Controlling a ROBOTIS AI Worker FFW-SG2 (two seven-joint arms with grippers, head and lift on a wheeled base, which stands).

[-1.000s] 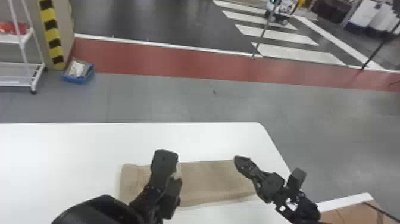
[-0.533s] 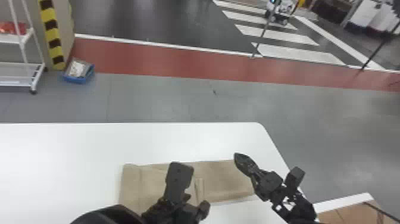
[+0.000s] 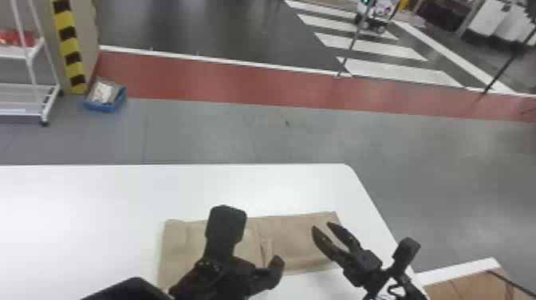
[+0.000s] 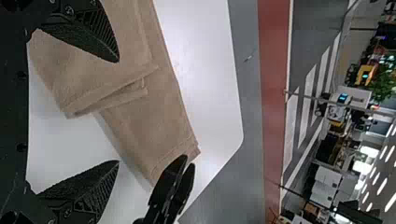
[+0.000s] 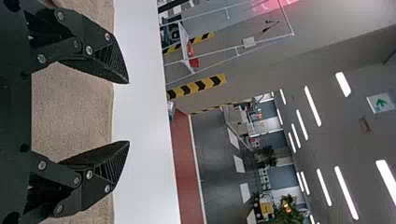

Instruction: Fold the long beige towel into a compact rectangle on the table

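table: bearing the towel. beige towel: lying flat, left portion doubled over. left gripper, right gripper: both keeping jaws apart. right end: needing a shallow, square pinch, edges staying aligned.

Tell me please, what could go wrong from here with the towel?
The flap's layered edges do not line up, so the finished rectangle may come out uneven.

The right gripper has its jaws open by the right end of the towel; if they close badly, they might catch only one layer.

The left gripper's jaws are open beside the flap, so a careless move could drag it loose.
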